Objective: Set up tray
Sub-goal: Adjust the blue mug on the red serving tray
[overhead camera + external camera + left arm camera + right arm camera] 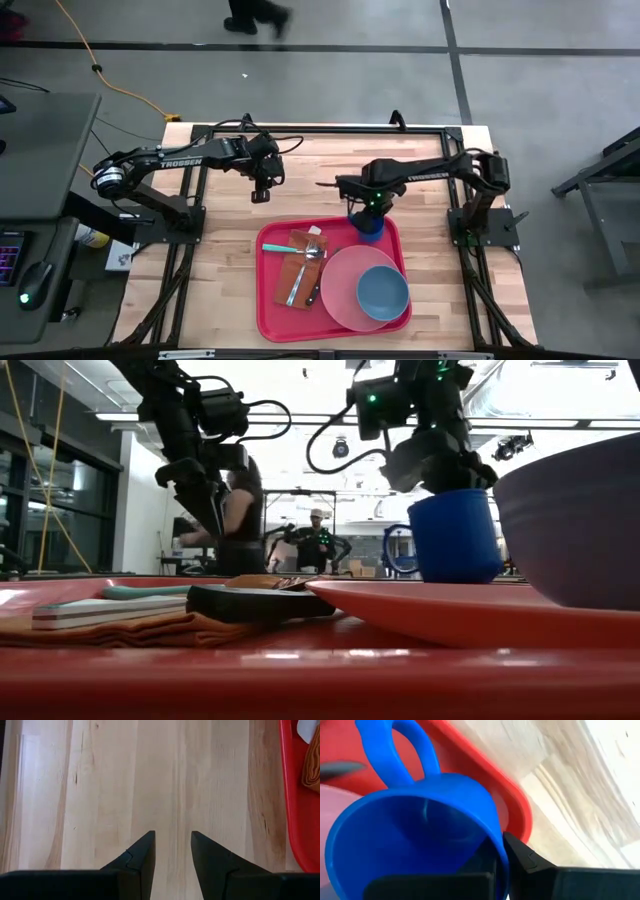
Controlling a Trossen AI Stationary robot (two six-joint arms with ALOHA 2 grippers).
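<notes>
The red tray (272,312) lies at the table's near middle. On it are a pink plate (340,300) with a grey-blue bowl (383,290), and a brown napkin (296,268) with cutlery. A blue mug (369,226) is at the tray's far right corner, mouth up, and my right gripper (502,851) is shut on it from above. Whether the mug's base rests on the tray is hidden behind the plate in the low view. My left gripper (172,840) hangs open over bare wood, to the far left of the tray, with nothing between its fingers. My right gripper pinches the mug's wall at the rim (496,834), on the side away from the handle (412,750). One finger is inside the mug and one outside. The fingers come from above, pointing down. The mug (455,535) is upright below them at the tray's corner.
The tray's far rim (520,815) runs right beside the mug. Bare wooden table top (310,175) lies beyond the tray and on its left. The arms' black bases and frame rails (190,215) border both sides. People show in the room behind.
</notes>
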